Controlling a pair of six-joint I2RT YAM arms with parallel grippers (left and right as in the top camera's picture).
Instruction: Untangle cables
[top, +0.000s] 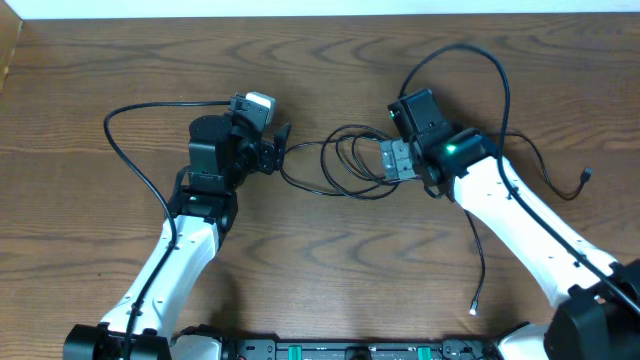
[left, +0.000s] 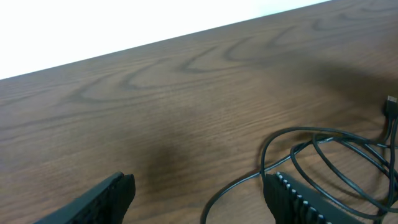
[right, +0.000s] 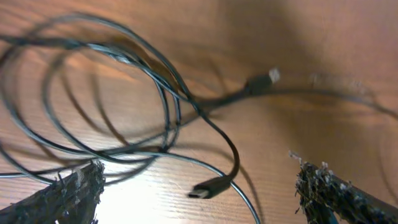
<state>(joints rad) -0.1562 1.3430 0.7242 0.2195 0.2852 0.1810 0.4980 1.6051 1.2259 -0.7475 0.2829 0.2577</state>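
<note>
A loose tangle of thin black cables (top: 345, 160) lies in overlapping loops at the table's middle. My left gripper (top: 279, 150) is open and empty at the tangle's left end. In the left wrist view (left: 199, 199) one strand runs between its fingers and the loops (left: 339, 155) lie to the right. My right gripper (top: 385, 160) is open over the tangle's right edge. In the right wrist view (right: 202, 193) a black plug end (right: 208, 186) lies on the wood between its fingers, untouched. A second plug (right: 261, 81) lies farther off. No white cable shows.
Another thin black cord (top: 555, 170) trails right behind my right arm, ending in a plug. A thin strand (top: 480, 270) runs toward the front edge with a pale tip. Thicker arm wires arc at the left (top: 125, 125) and the back right (top: 470, 50).
</note>
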